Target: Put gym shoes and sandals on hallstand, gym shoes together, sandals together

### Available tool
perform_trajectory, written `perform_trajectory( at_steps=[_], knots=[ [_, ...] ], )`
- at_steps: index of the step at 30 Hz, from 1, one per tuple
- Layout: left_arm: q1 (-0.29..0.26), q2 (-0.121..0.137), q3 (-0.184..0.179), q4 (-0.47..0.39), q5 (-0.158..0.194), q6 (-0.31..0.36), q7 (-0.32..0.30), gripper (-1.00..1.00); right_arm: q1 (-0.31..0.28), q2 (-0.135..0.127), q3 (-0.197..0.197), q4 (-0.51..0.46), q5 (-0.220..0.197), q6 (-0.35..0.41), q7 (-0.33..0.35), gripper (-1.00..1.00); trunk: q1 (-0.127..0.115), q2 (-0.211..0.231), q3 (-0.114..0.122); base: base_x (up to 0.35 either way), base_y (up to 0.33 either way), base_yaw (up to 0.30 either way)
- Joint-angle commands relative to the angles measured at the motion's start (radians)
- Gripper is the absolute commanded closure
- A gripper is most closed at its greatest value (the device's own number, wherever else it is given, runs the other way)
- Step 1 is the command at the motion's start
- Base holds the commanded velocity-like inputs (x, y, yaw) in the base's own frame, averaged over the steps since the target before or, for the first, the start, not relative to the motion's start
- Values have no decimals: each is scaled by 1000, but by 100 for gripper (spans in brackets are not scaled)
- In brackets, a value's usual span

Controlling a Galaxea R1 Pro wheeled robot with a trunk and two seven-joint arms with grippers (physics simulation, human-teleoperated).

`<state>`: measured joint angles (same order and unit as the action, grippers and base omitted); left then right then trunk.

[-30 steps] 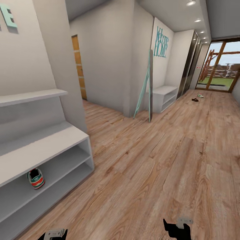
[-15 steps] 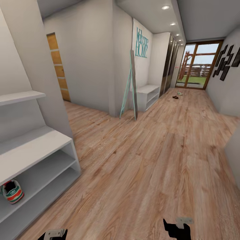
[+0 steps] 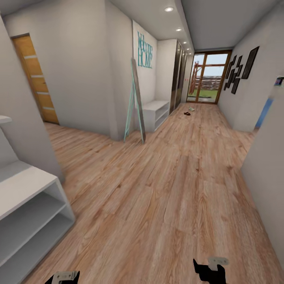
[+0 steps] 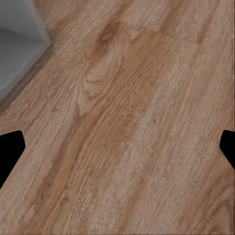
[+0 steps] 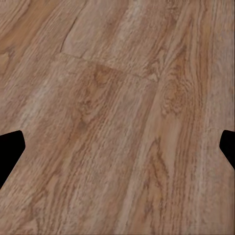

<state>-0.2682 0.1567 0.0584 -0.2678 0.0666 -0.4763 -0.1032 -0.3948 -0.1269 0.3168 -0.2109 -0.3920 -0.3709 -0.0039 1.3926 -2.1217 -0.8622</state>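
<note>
Far down the corridor floor [image 3: 165, 189] lie a small pale gym shoe [image 3: 191, 109] and, just in front of it, a dark brown sandal [image 3: 187, 114]. The light grey hallstand [image 3: 19, 189] stands close at the left, and the parts of its two low shelves that show are empty. A grey corner of the hallstand [image 4: 17, 44] also appears in the left wrist view. My left gripper [image 4: 117, 147] and right gripper [image 5: 117, 147] hang open over bare wood planks with nothing between their fingers. Both arms' ends [image 3: 63, 277] [image 3: 209, 270] show at the bottom of the head view.
A second grey bench unit [image 3: 156, 112] and a leaning mirror [image 3: 136, 104] stand along the left wall midway. A wooden door [image 3: 35, 83] is at the left and a glass door [image 3: 207, 79] closes the far end. A wall [image 3: 268, 173] juts in at the right.
The head camera has turned right, so the whole picture has shifted left. The gym shoe on the hallstand's upper low shelf has slid out of view. The grippers look unchanged.
</note>
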Motion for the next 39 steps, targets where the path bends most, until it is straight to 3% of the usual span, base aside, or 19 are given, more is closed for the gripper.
perform_trajectory(
  at_steps=[1,6,16,23,39],
  knots=[
    [0,0,6,1,7,-2,-10,-100,-1,0,8,1,-10,-3,-1,-100,0,0,-1,331,0,-299],
    [0,0,6,1,7,-1,-10,-100,-1,0,9,1,-9,-3,0,-100,0,0,-1,334,0,-281],
    [0,1,6,1,6,-1,-10,-100,-1,10,10,2,0,-2,-1,-100,0,0,-1,336,0,-53],
    [0,1,6,1,5,-1,-10,-100,-1,36,13,45,3,-4,4,-100,0,0,-1,338,0,-36],
    [0,1,6,1,7,-1,-10,-100,-1,51,13,65,1,-5,7,-100,0,0,-1,338,0,-267]
  ],
)
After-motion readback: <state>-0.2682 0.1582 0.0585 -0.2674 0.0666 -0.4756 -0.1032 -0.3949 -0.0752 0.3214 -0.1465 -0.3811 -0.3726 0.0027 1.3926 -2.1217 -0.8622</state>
